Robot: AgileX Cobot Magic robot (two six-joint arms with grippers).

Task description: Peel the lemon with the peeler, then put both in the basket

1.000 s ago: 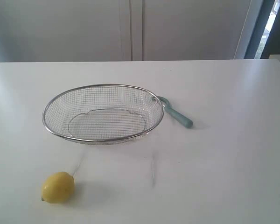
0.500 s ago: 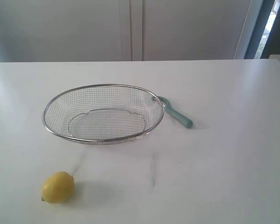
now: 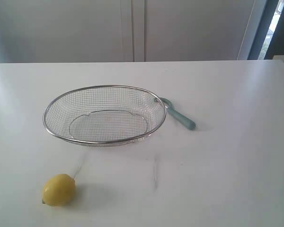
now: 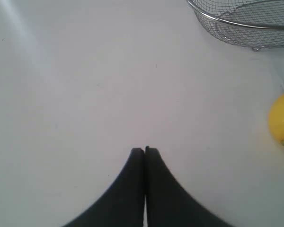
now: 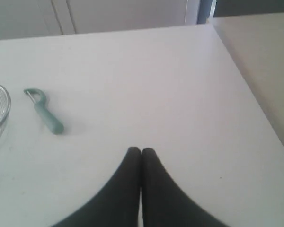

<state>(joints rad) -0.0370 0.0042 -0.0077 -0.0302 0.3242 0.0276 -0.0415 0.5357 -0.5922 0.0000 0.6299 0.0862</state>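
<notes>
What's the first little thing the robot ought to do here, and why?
Probably open the right hand, ready to reach for the peeler. It and the left hand are shut and empty. The peeler lies on the table beside the basket, on the right hand's side. The lemon sits whole outside the basket.

The wire basket [image 3: 104, 142] fills the middle of the frame and is the one big thing in my way. The peeler [image 3: 180, 118] lies against its right rim. Its head is crowded by the mesh, while its handle points out over bare tabletop [image 3: 236, 165], so I can come at it from the right. The lemon [image 3: 59, 189] sits alone at lower left, well apart from the basket and reachable from every side. A bare strip runs between the two.
</notes>
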